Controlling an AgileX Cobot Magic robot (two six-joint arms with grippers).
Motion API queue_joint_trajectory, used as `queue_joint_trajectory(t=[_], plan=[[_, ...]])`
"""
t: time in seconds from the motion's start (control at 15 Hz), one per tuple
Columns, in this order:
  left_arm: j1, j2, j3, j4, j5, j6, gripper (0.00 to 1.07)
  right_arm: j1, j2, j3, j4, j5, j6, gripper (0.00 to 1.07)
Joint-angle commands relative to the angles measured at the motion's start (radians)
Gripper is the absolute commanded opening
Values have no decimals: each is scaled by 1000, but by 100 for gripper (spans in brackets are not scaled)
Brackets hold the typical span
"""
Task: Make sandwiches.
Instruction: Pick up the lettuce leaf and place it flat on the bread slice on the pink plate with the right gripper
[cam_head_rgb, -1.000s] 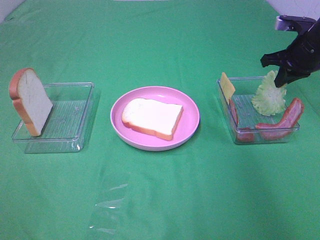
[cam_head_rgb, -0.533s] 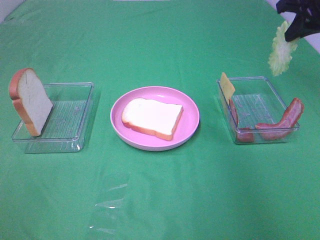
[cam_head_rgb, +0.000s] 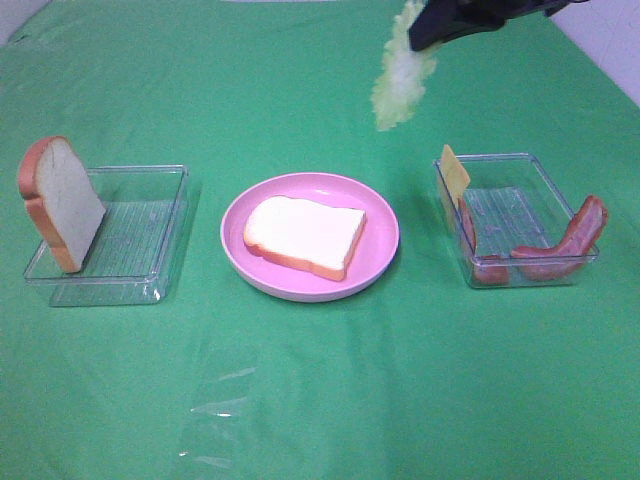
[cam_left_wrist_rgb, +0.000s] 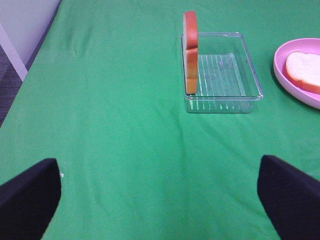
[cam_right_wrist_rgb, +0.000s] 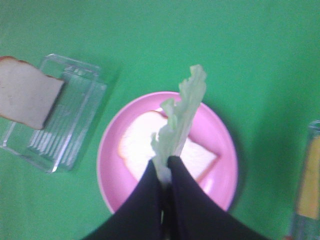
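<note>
I am watching the right gripper (cam_head_rgb: 420, 38) reaching in from the upper right of the overhead frame. Its dark arm is stretching leftward toward the middle, well above the green cloth (cam_head_rgb: 320, 400). Its jaws are pinching together on the lettuce (cam_head_rgb: 400, 78), which is dangling from the tips near the top centre of the frame, higher in the picture than the pink plate (cam_head_rgb: 385, 225). In the right wrist view the two fingers (cam_right_wrist_rgb: 145, 200) are pressing against each other around one end of the leaf, and the leaf is showing in front of the plate.

A bread slice (cam_head_rgb: 305, 235) is lying flat on that plate in the middle of the frame. At centre left a second bread slice (cam_head_rgb: 60, 205) is standing on edge at the left end of a clear tray (cam_head_rgb: 150, 235). At centre right a second tray (cam_head_rgb: 490, 158) is holding the cheese (cam_head_rgb: 455, 172) propped at its left end and the bacon strips (cam_head_rgb: 565, 240) toward its lower right.

The left gripper (cam_left_wrist_rgb: 160, 200) is showing only in its own wrist view, its jaws standing wide apart with nothing between them, hovering over bare cloth.
</note>
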Motion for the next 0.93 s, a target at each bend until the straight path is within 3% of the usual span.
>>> queue_joint_trajectory(t=[0.07, 0.33, 0.67, 0.93], plan=[[3, -4, 4, -4, -6, 2, 100, 92, 49, -2, 64, -55, -6, 0], [3, -4, 4, -4, -6, 2, 100, 224, 201, -2, 84, -155, -30, 0], [3, -4, 4, -4, -6, 2, 100, 241, 332, -2, 89, -250, -31, 0], [3, -4, 4, -4, -6, 2, 100, 241, 382, -2, -91, -264, -11, 0]])
